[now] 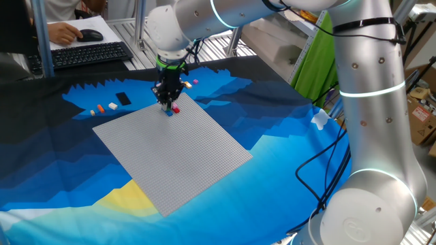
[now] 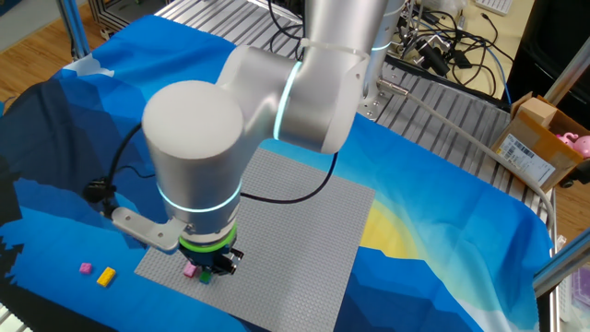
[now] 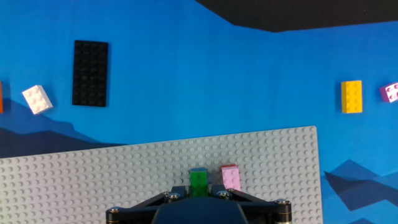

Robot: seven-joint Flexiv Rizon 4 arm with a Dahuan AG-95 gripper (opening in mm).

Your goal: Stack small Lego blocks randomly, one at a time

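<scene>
Hand: the black two-finger hand (image 1: 167, 103) points straight down over the far corner of the flat grey studded plastic baseplate (image 1: 178, 153); in the hand view its fingers close in on either side of a small green plastic brick (image 3: 198, 182), pinching it.
Green brick: stands on the baseplate near its far edge, with a blue brick (image 3: 198, 170) showing just beyond its top; whether the green sits on the blue I cannot tell.
Pink brick: a small pink plastic brick (image 3: 230, 178) sits on a red brick on the baseplate just right of the green one in the hand view, close beside it.
Loose bricks, right: a yellow oblong brick (image 3: 351, 96) and a small purple-pink brick (image 3: 390, 92) lie on the blue cloth of the worktop (image 3: 217, 74), off the baseplate, near each other.
Loose bricks, left: a small white brick (image 3: 37, 99) lies tilted on the cloth, beside a flat black studded plate (image 3: 91, 73).
Arm: the silver robot arm (image 2: 277, 92) reaches over the baseplate.
</scene>
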